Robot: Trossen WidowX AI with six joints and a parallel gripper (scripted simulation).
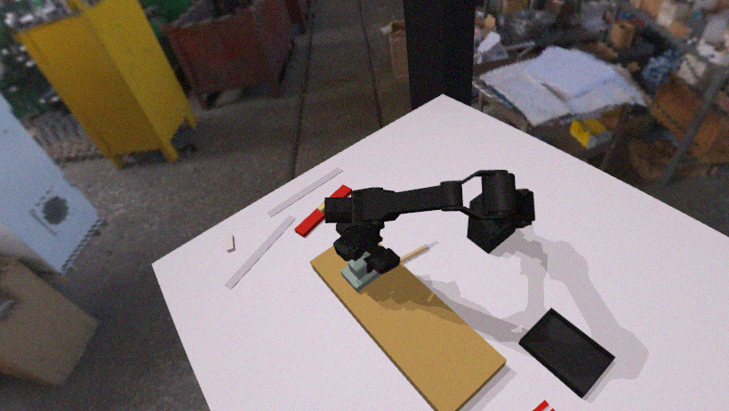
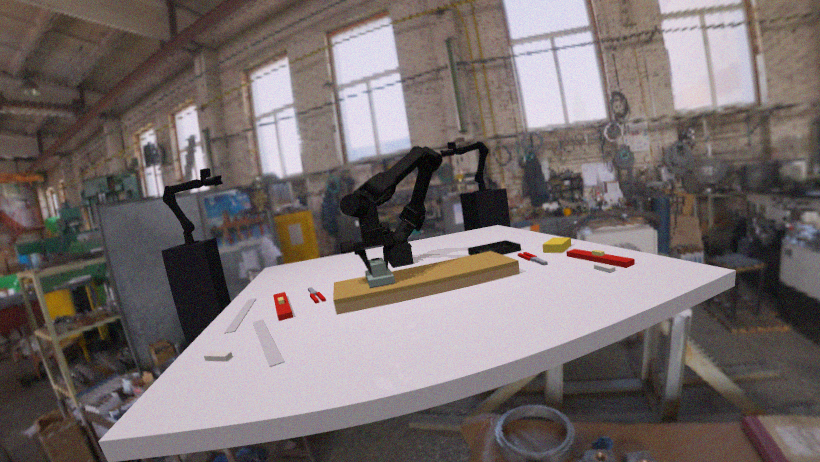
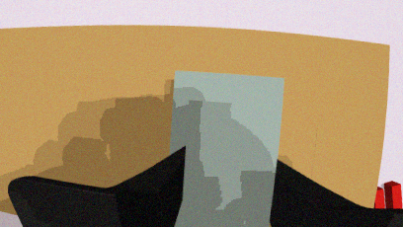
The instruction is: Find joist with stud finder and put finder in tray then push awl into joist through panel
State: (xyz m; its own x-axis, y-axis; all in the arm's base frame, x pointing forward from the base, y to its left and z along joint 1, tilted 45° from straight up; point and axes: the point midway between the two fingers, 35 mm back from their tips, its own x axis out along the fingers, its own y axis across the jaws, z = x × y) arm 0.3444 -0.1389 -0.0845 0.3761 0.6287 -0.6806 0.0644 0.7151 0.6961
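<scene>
The stud finder (image 1: 357,278) (image 2: 379,279) (image 3: 247,94), a pale grey-green block with a raised grip, is on the tan floor panel (image 1: 418,336) (image 2: 447,274) (image 3: 336,99), near one end of it. My gripper (image 1: 363,259) (image 2: 377,265) (image 3: 223,155) is shut on its raised part, one finger at each side. I cannot tell whether its base touches the panel. No lit mark shows on it. The awl (image 1: 415,253), with a light wooden handle and thin metal tip, lies on the table beside the panel. The tray (image 1: 597,376) (image 2: 494,248), black and empty, is beyond the panel's other end.
A red level (image 1: 308,223) (image 2: 282,309) and two pale strips (image 1: 260,253) (image 1: 306,191) lie past the panel's near end. Red pliers (image 2: 316,295) lie near that level. Other pliers (image 2: 532,258), a yellow block (image 2: 556,245) and a longer red level (image 2: 602,259) are near the tray's side.
</scene>
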